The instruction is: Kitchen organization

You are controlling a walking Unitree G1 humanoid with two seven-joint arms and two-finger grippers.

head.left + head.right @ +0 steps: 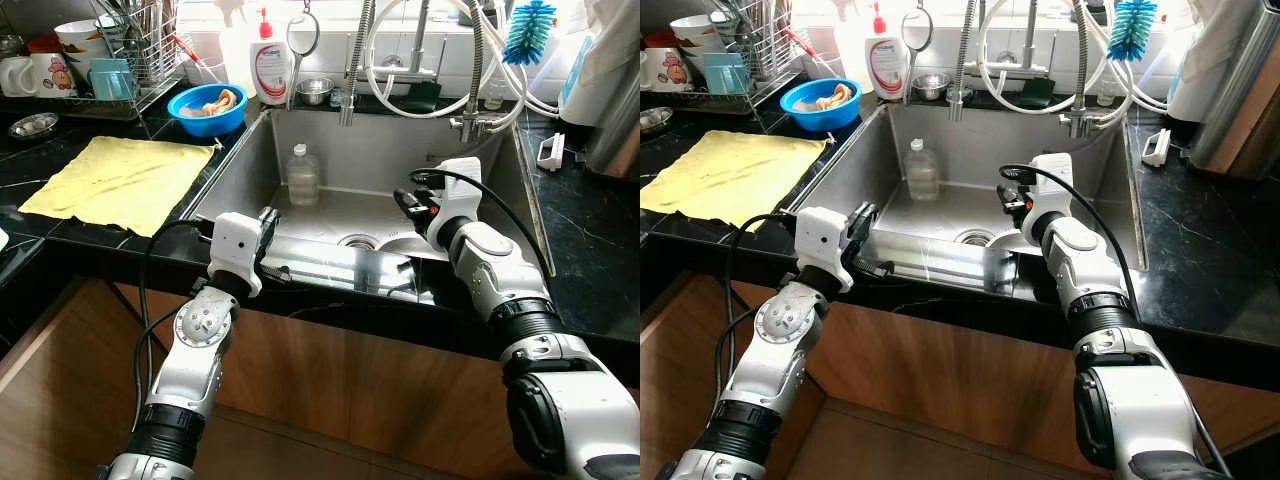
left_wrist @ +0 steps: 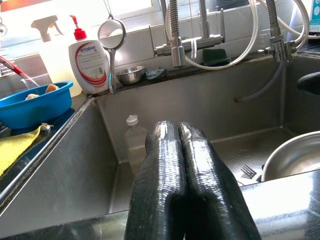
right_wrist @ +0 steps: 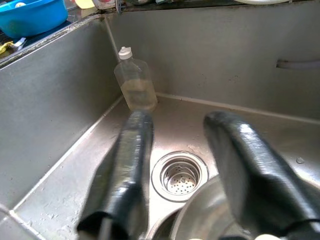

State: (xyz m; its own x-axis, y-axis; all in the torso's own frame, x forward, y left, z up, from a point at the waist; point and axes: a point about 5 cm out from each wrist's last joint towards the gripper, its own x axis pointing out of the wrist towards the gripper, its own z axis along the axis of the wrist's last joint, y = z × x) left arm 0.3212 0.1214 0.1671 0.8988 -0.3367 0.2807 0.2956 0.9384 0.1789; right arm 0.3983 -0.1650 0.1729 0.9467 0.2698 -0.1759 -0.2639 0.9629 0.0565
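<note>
A steel sink (image 1: 325, 210) lies in front of me, set into a black counter. A clear plastic bottle (image 1: 302, 176) with a white cap stands upright at the sink's back left corner. A steel bowl (image 2: 295, 155) rests on the sink floor near the drain (image 3: 179, 175), and a fork (image 2: 248, 171) lies beside the bowl. My left gripper (image 2: 177, 127) is shut and empty, hovering at the sink's front left rim. My right gripper (image 3: 177, 122) is open and reaches down into the sink over the bowl, pointing toward the drain and the bottle (image 3: 134, 85).
A yellow cloth (image 1: 120, 180) is spread on the counter to the left. Behind it stand a blue bowl (image 1: 208, 107), a dish rack (image 1: 130, 50) and a soap bottle (image 1: 270, 65). Faucet hoses (image 1: 420, 50) and a blue brush (image 1: 528, 30) hang over the sink's back.
</note>
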